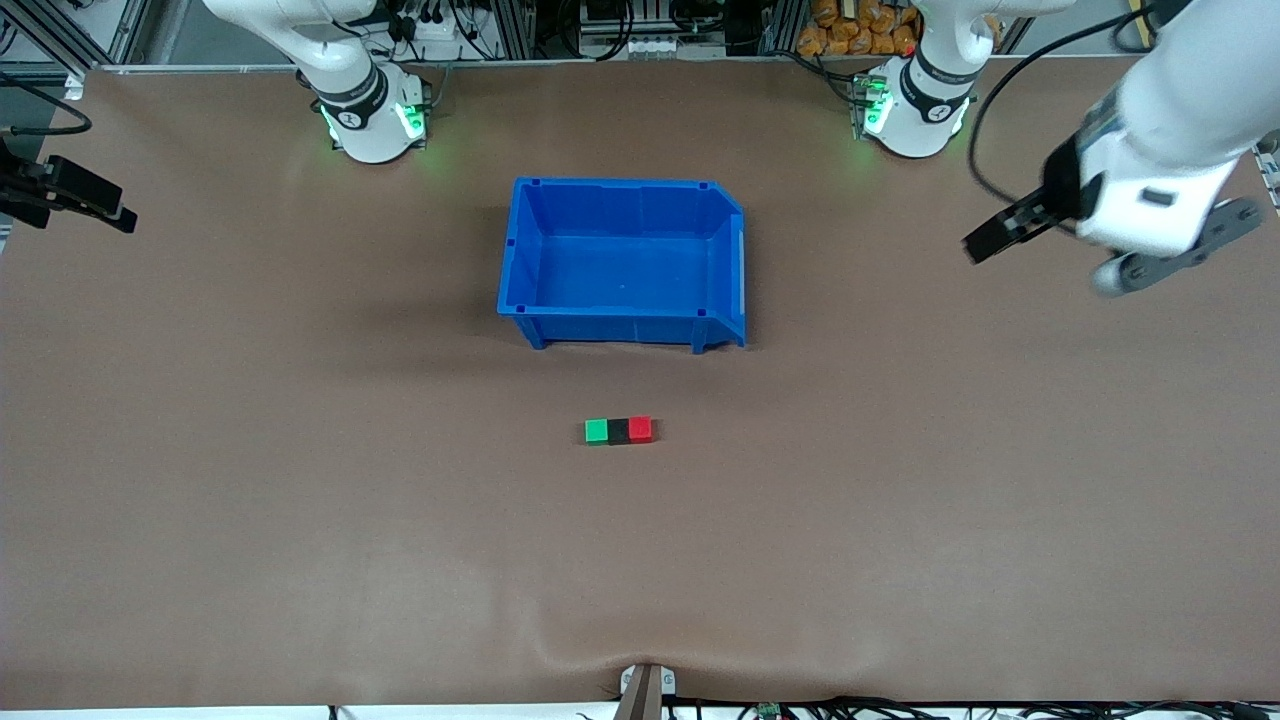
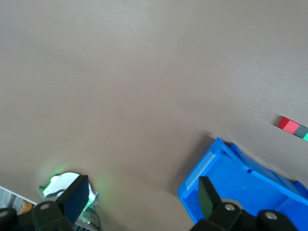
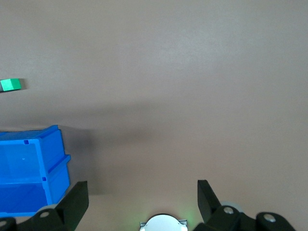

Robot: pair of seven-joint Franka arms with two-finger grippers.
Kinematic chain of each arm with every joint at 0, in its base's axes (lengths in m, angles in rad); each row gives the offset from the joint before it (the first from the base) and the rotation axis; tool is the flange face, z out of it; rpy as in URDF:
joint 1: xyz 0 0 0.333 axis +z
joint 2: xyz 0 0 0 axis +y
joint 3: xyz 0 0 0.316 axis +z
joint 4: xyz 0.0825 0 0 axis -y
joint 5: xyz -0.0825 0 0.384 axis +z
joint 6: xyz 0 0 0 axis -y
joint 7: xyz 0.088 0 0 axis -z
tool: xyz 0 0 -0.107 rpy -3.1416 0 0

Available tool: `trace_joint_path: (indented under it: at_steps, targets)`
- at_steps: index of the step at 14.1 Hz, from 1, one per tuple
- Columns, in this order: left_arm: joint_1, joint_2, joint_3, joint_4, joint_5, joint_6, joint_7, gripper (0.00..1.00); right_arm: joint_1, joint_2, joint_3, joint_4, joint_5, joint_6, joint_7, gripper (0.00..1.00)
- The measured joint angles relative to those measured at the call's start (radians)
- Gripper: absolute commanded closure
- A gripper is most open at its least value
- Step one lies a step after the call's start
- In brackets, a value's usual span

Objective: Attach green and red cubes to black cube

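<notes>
The green cube [image 1: 597,431], the black cube [image 1: 619,431] and the red cube [image 1: 641,429] lie touching in one row on the brown table, black in the middle, nearer to the front camera than the blue bin [image 1: 625,260]. The left wrist view shows the red cube [image 2: 288,124], the black cube [image 2: 300,130] and a sliver of the green cube [image 2: 306,136]. The right wrist view shows only the green cube [image 3: 10,84]. My left gripper [image 1: 975,248] [image 2: 143,195] is open and empty, up over the left arm's end of the table. My right gripper [image 1: 122,218] [image 3: 143,197] is open and empty over the right arm's end.
The blue bin is empty and stands mid-table between the cubes and the robot bases; it also shows in the left wrist view [image 2: 240,178] and the right wrist view [image 3: 29,163]. The arm bases [image 1: 375,115] [image 1: 915,100] stand along the table's edge farthest from the front camera.
</notes>
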Motion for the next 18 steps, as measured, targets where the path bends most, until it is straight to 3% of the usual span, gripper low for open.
trace_joint_path:
  at_steps: [6, 12, 18]
  targets:
    - [0.114, -0.14, 0.001, -0.101, -0.002, 0.004, 0.215, 0.0, 0.0, 0.0, 0.0, 0.0, 0.0, 0.0, 0.0, 0.0]
    - [0.173, -0.15, 0.013, -0.133, -0.002, 0.054, 0.445, 0.0, 0.0, 0.0, 0.0, 0.0, 0.0, 0.0, 0.0, 0.0]
    - [0.172, -0.192, 0.008, -0.243, -0.002, 0.191, 0.495, 0.0, 0.0, 0.0, 0.0, 0.0, 0.0, 0.0, 0.0, 0.0]
